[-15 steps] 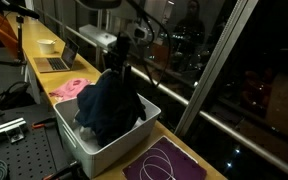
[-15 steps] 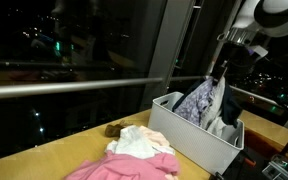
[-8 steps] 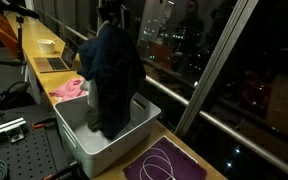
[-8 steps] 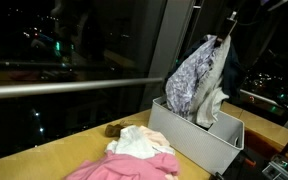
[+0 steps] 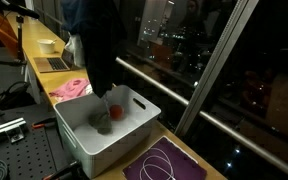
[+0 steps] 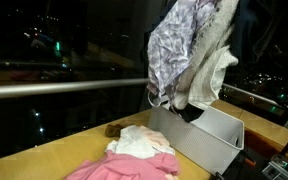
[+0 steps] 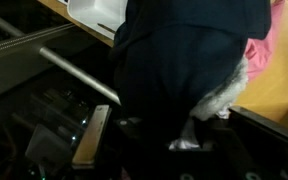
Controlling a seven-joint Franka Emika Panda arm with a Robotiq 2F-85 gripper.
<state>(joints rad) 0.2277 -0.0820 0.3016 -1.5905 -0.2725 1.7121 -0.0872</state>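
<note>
My gripper, hidden in cloth, is clamped on a bundle of clothes point(image 5: 92, 45) point(image 6: 189, 55) hanging high over the white bin point(image 5: 136, 126) point(image 6: 222, 138) by the table's point(image 6: 44, 158) window edge. Mostly lifted out, I judge; its tail dangles inside, not yet clear or set down.

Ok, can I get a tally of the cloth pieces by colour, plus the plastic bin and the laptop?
White plastic bin: 1
Dark navy cloth bundle, hanging above it: 1
Pink garment, lying flat: 1
White garment, beside the pink one: 1
Open laptop: 1
Lavender cloth, hanging with the navy: 1
Grey-white cloth, hanging with the navy: 1
Peach cloth, beside the white garment: 1
Total: at least 8
</note>
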